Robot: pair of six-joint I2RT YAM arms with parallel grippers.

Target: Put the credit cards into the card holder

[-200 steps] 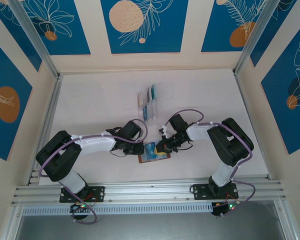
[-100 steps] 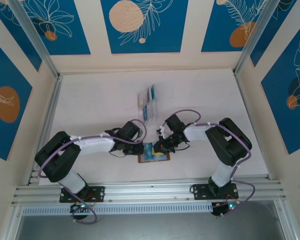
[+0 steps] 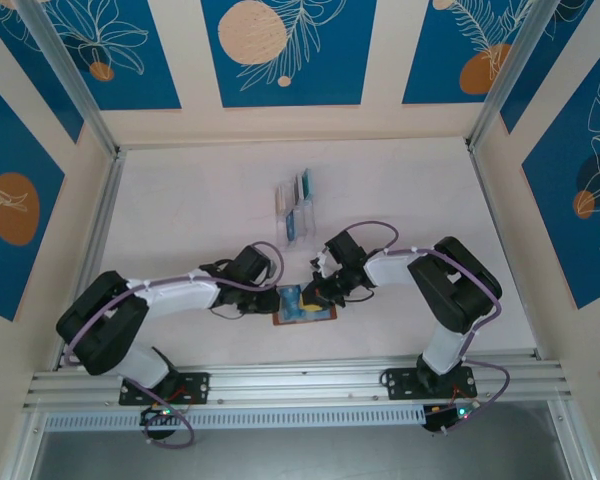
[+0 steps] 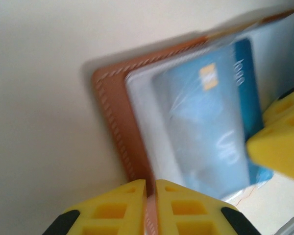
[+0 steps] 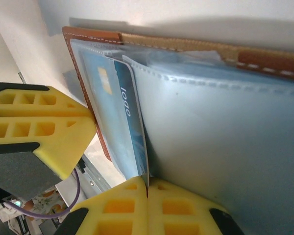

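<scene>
The brown leather card holder [image 3: 322, 314] lies open on the table between the two arms, pale blue-grey pockets up. My left gripper [image 4: 150, 188] is shut on its stitched brown edge [image 4: 112, 112]. A blue credit card [image 5: 112, 107] sits partly inside a clear pocket [image 5: 225, 147]. My right gripper [image 5: 148, 186] is shut on that card's near edge. The card [image 4: 210, 127] shows through the pocket film in the left wrist view. From above, the left gripper [image 3: 273, 299] and right gripper [image 3: 313, 295] meet over the holder. More credit cards [image 3: 302, 184] stand in a clear rack farther back.
The clear slotted rack [image 3: 293, 207] stands about a hand's length behind the holder, mid-table. The left gripper's yellow fingers [image 5: 44, 127] sit close beside the card. An aluminium rail [image 3: 300, 375] runs along the near edge. Walls enclose the table on three sides.
The right gripper has shifted left with the blue card, pushing it across the holder. The left arm has drawn back a little, and the holder has slid slightly left.
</scene>
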